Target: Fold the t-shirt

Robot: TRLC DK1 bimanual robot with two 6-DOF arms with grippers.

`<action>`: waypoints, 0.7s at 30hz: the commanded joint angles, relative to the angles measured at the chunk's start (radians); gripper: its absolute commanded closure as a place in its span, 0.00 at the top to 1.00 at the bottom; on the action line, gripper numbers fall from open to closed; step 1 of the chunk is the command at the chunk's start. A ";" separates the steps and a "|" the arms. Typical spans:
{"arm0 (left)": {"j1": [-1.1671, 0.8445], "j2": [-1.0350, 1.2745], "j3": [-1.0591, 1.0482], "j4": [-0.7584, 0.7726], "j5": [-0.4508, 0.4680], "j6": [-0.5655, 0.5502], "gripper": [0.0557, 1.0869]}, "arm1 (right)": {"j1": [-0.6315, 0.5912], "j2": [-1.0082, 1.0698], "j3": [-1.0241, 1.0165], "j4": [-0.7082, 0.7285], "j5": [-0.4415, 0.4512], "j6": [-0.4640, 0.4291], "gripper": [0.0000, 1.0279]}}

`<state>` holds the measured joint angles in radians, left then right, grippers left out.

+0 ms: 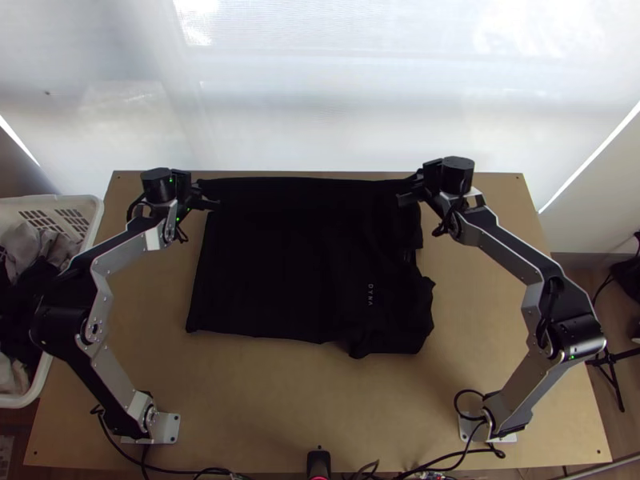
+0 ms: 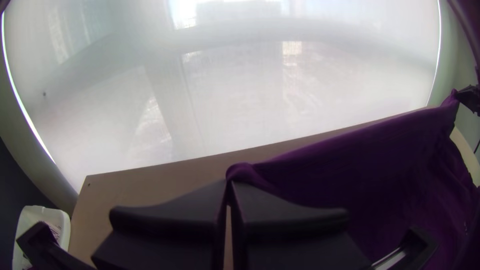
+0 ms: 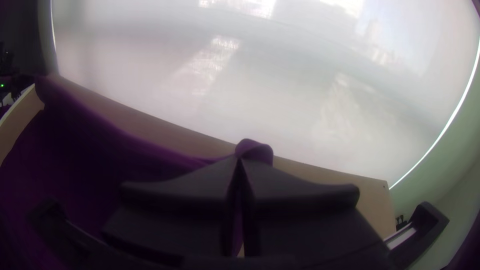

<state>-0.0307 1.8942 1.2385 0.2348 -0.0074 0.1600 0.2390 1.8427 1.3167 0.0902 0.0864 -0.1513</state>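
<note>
At the far left we see a white plastic laundry basket (image 1: pixel 94 210) with grey and black clothes (image 1: pixel 24 244) in it, beside the light wooden table (image 1: pixel 320 400). Next, our left gripper (image 1: pixel 210 198) pinches the far left corner of the black t-shirt (image 1: pixel 280 264) between its fingertips. The shirt lies mostly spread across the table's middle, its straight hem side to the left, its collar and small pale lettering to the right, its far edge stretched between our grippers. Farther right, our right gripper (image 1: pixel 403 197) pinches a bit of that far edge.
</note>
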 commanded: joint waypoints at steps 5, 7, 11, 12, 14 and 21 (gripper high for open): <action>-0.003 -0.080 -0.096 0.008 0.006 -0.002 0.03 | 0.011 -0.117 -0.139 0.008 0.001 0.029 0.03; -0.002 -0.096 -0.116 0.009 0.006 -0.002 0.03 | 0.017 -0.131 -0.152 0.008 0.001 0.029 0.03; 0.003 -0.122 -0.151 0.009 0.009 -0.002 0.03 | 0.026 -0.152 -0.172 0.006 0.001 0.029 0.03; 0.003 -0.130 -0.160 0.011 0.011 0.000 0.03 | 0.029 -0.158 -0.178 0.005 0.001 0.030 0.03; 0.003 -0.141 -0.178 0.011 0.012 0.000 0.03 | 0.036 -0.169 -0.194 0.000 0.001 0.030 0.03; 0.000 -0.184 -0.258 0.034 0.014 -0.020 0.03 | 0.060 -0.221 -0.277 -0.004 0.001 0.047 0.03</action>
<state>-0.0284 1.7485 1.0481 0.2546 0.0051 0.1520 0.2794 1.6676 1.1110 0.0929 0.0883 -0.1150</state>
